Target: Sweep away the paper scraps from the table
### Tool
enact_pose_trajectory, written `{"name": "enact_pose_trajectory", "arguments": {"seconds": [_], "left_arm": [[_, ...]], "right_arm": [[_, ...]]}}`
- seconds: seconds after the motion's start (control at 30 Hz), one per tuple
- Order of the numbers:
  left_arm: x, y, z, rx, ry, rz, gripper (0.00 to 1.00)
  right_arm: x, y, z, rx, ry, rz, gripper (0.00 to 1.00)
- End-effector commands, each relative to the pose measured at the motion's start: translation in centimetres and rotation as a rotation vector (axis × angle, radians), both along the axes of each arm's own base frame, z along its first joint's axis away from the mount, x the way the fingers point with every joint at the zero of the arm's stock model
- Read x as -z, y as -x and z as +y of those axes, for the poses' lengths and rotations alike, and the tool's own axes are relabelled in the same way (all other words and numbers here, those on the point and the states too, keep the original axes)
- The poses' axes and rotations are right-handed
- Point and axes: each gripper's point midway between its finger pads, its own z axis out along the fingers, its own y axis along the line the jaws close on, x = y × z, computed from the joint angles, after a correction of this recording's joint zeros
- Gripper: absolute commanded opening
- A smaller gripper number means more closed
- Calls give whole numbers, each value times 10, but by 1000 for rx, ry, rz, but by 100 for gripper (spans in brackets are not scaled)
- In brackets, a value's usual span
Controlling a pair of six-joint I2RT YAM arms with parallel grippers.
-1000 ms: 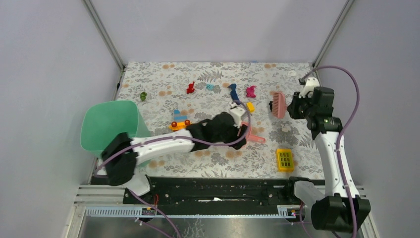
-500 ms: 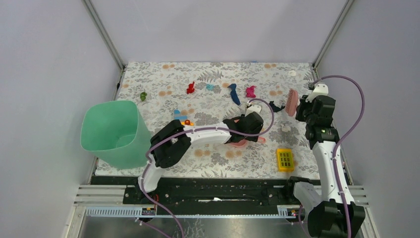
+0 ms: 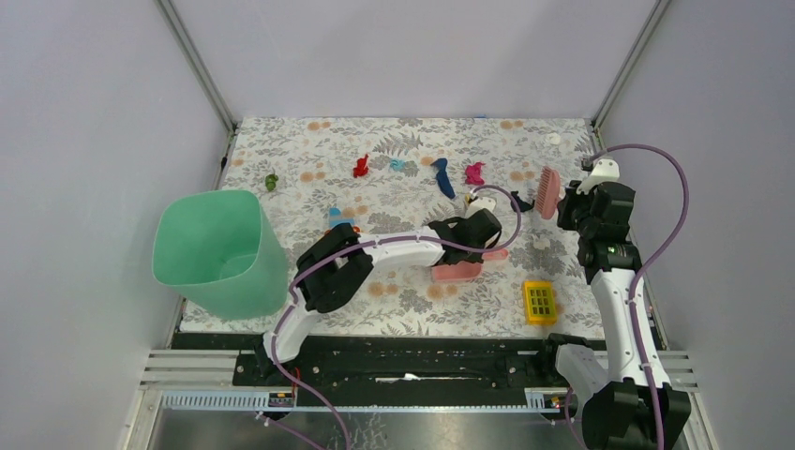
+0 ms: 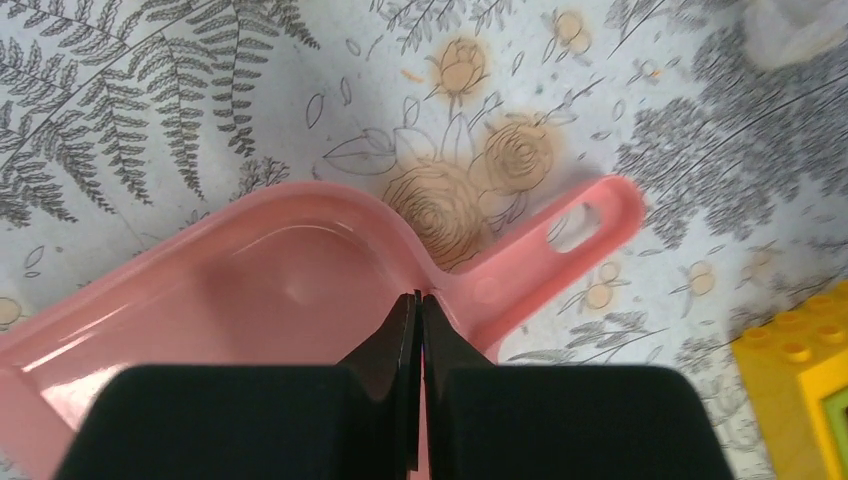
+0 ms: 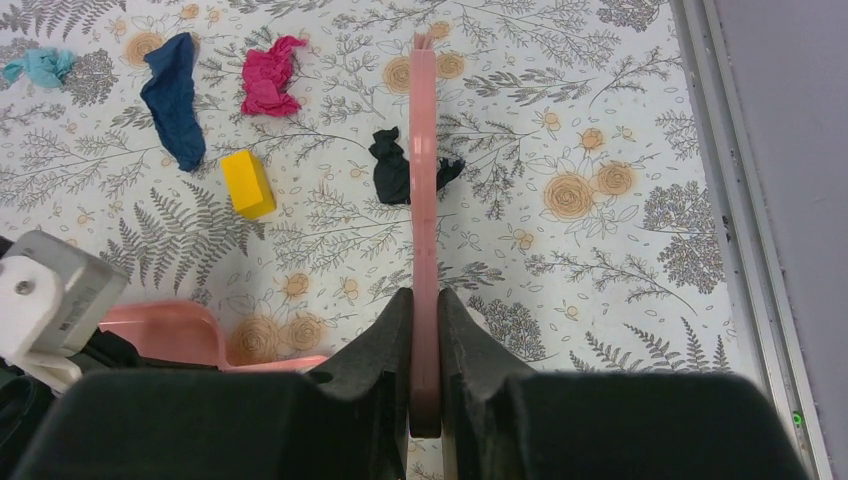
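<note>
The left pincer [image 4: 418, 300] has just snapped together. A second ago it stood spread; now its tips are together at the thin rear wall of the pink plastic dustpan [image 4: 250, 285], right where the handle leaves the pan. The right pincer [image 5: 425, 300] goes on pinching the flat shaft of the pink brush [image 5: 424, 150], which has drawn back a little toward its own side. By my reading only the brush is now in hand, and no sweeping is done yet.

The paper scraps all lie loose on the leaf-printed worktop [image 5: 600, 100]. Ahead of the right pincer and to its left are a magenta crumple [image 5: 268, 75], a navy strip [image 5: 172, 95] and a teal bit [image 5: 38, 65]. A black crumple [image 5: 392, 165] lies under the brush shaft; whether they touch I cannot tell. A red bit [image 3: 360, 167] and a green bit [image 3: 271, 181] sit well apart from the left pincer, toward the far side. Only the navy strip has a clear long axis: it runs away from the right pincer, nearly parallel to the brush shaft, broader end farther off.
</note>
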Motion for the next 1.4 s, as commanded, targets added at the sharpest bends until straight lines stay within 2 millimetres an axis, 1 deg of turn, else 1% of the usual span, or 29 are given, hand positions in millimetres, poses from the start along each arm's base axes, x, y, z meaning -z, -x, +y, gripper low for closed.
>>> {"name": "enact_pose_trajectory", "arguments": {"seconds": [0.0, 0.1, 0.17, 0.23, 0.27, 0.33, 0.37, 0.4, 0.47, 0.6, 0.7, 0.8, 0.9, 1.0, 1.1, 1.17, 1.2, 1.27, 1.33, 1.37], "left_arm": [[-23, 4, 7, 74, -26, -16, 0], [-29, 22, 14, 147, -20, 20, 0], [-31, 33, 24, 177, -23, 35, 0], [-40, 39, 32, 179, -13, 36, 0], [-48, 40, 36, 161, 1, 30, 4], [-59, 40, 42, 117, 30, 26, 31], [-63, 40, 43, 90, 46, 25, 42], [-66, 39, 41, 73, 67, 26, 47], [-68, 40, 35, 63, 106, 35, 51], [-63, 43, 12, 82, 148, 61, 52], [-56, 41, 2, 88, 134, 62, 52], [-50, 37, -4, 98, 96, 59, 52], [-37, 41, -9, 131, 75, 86, 50], [-24, 44, -9, 142, 57, 109, 45], [-15, 44, -9, 147, 39, 116, 35], [-14, 47, -11, 169, 44, 123, 27], [-14, 51, -14, 195, 55, 136, 22], [-18, 59, -15, 231, 61, 145, 11], [-24, 70, -13, 278, 57, 142, 3], [-32, 77, -11, 308, 55, 133, 0]], "right_arm": [[-21, -5, 0, -17, 17, -85, 0], [-21, -5, 2, -27, 15, -85, 0], [-21, -5, 3, -31, 13, -84, 0], [-21, -5, 4, -39, 10, -82, 0], [-21, -5, 5, -42, 9, -82, 0], [-20, -6, 6, -50, 7, -79, 0], [-19, -6, 7, -52, 7, -77, 0], [-19, -6, 7, -53, 8, -78, 0], [-18, -6, 7, -53, 7, -74, 0], [-17, -6, 7, -57, 8, -70, 0], [-15, -6, 8, -64, 7, -66, 0], [-15, -6, 8, -64, 10, -64, 0], [-14, -6, 8, -69, 14, -63, 0], [-11, -8, 8, -73, 14, -52, 0], [-9, -8, 9, -78, 12, -45, 0], [-9, -8, 9, -81, 12, -44, 0], [-8, -8, 9, -83, 13, -42, 0], [-8, -7, 9, -85, 13, -43, 0], [-8, -7, 10, -89, 12, -41, 0], [-8, -7, 11, -91, 10, -42, 0]]}}
